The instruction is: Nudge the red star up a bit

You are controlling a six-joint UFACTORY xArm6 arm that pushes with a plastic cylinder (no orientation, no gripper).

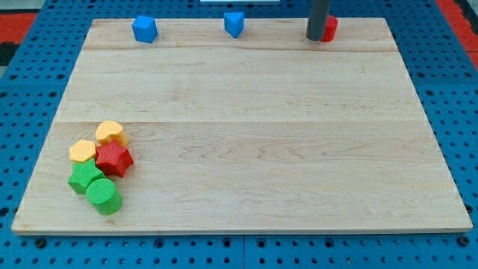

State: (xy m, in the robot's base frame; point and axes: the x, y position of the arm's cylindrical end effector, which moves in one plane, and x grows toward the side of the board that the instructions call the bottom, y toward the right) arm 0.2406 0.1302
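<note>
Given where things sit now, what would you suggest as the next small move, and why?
Probably bring my tip down toward the view's lower left, to just below the red star. My tip sits at the top edge beside a red block, far from the star, which lies among yellow and green blocks.

Dark rod hangs approx vertical at the view's top right, cut off by the top edge. My tip (316, 39) rests on the surface, no tilt visible.
</note>
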